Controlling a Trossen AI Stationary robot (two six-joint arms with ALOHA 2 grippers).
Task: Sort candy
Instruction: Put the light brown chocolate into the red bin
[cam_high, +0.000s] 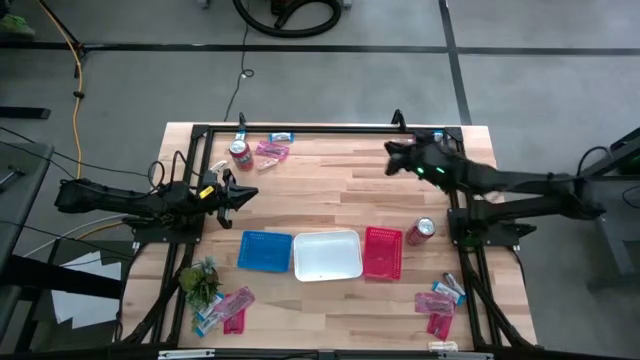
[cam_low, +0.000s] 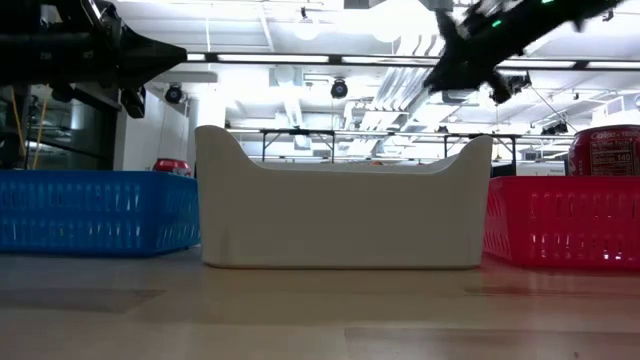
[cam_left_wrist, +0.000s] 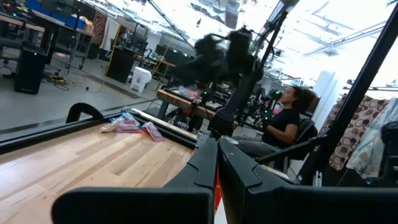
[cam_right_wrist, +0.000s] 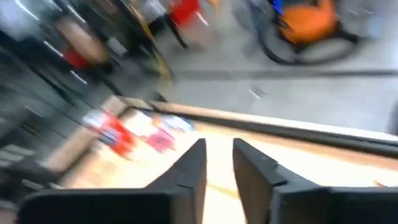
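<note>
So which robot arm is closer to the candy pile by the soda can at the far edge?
Probably the left. The left gripper waits, shut, nearer that far pile of pink and blue wrapped candy; the right gripper hovers empty farther away.

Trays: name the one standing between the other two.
The white tray: it is bigger, with the blue tray on one side and the red tray on the other.

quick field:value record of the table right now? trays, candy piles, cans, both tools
trays: blue tray, white tray, red tray in a row, mid-table
candy: far-left pile; near-left pile; near-right pile
cans: one by far-left pile; one right of red tray
plant: near-left corner
left tool: shut, empty, left side
right tool: slightly apart, empty, far right, in the air
</note>
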